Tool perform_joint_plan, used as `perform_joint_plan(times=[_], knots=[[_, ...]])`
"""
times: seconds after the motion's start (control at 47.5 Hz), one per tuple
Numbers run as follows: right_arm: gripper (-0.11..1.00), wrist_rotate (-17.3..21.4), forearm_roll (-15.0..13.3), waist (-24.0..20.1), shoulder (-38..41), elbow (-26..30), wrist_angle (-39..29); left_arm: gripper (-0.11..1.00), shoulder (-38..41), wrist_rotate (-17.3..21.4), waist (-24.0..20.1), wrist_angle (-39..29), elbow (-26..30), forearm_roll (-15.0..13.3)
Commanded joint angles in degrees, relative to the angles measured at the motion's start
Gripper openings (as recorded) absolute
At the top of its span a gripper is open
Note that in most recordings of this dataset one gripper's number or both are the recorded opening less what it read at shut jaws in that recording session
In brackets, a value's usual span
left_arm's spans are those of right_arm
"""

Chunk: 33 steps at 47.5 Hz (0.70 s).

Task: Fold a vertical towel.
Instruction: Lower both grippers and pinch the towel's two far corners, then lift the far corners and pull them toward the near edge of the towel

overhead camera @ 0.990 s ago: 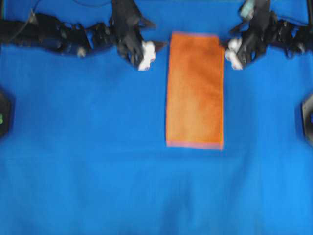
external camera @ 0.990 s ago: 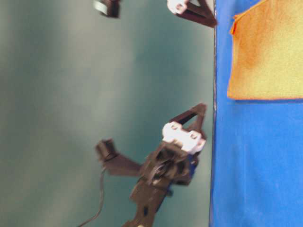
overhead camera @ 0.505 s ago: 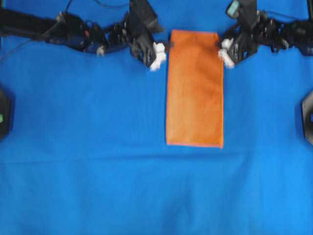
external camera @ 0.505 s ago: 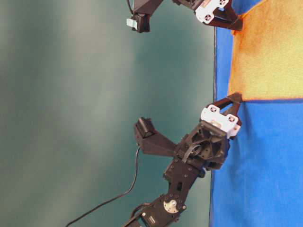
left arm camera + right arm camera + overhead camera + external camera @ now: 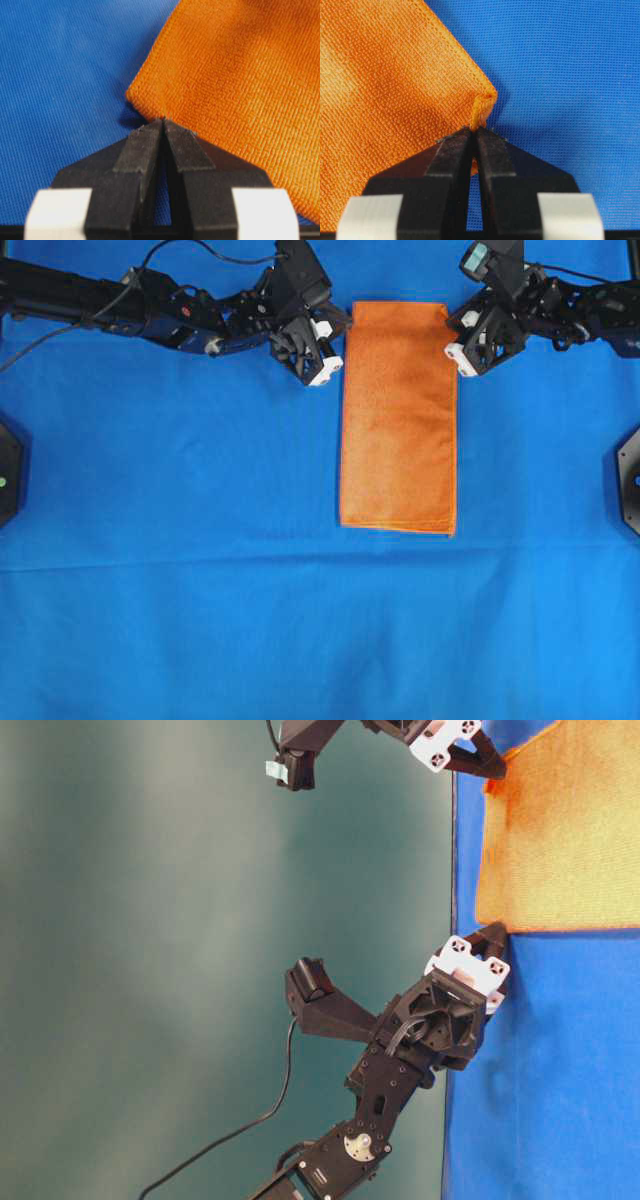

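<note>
The towel point(image 5: 398, 420) is a small orange cloth lying flat and lengthwise on the blue sheet. My left gripper point(image 5: 346, 338) is at its far left corner and my right gripper point(image 5: 451, 322) at its far right corner. In the left wrist view the left gripper point(image 5: 163, 121) is shut, its tips meeting on the towel point(image 5: 235, 75) edge just beside the corner. In the right wrist view the right gripper point(image 5: 472, 129) is shut on a small raised fold at the towel point(image 5: 390, 90) corner. The table-level view shows the left gripper point(image 5: 497, 932) and the right gripper point(image 5: 490, 765) both low at the towel point(image 5: 560, 840) edge.
The large blue sheet point(image 5: 200, 560) covers the whole table. Black fixtures sit at the left edge point(image 5: 6, 472) and the right edge point(image 5: 630, 480). Both arms stretch along the far side, and a dark green wall point(image 5: 150, 920) stands behind them.
Both grippers moved inward and down to the towel's far corners and went from open to shut on the cloth. The towel's near edge has shifted slightly towards the far side.
</note>
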<state>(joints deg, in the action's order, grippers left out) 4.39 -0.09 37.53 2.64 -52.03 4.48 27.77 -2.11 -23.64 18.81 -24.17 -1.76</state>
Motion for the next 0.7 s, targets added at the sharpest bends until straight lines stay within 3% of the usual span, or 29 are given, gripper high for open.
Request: perform_joint_plan(times=[0.0, 0.674], knots=[[0.03, -0.1, -0.1, 0.0, -0.4, 0.7, 0.3, 0.01, -1.1, 0.1, 0.0, -0.4, 0.4, 0.1], [0.03, -0.2, -0.2, 0.1, -12.0, 0.5, -1.1, 0.01, -9.7, 2.5, -0.3, -4.2, -0.7, 0.1]])
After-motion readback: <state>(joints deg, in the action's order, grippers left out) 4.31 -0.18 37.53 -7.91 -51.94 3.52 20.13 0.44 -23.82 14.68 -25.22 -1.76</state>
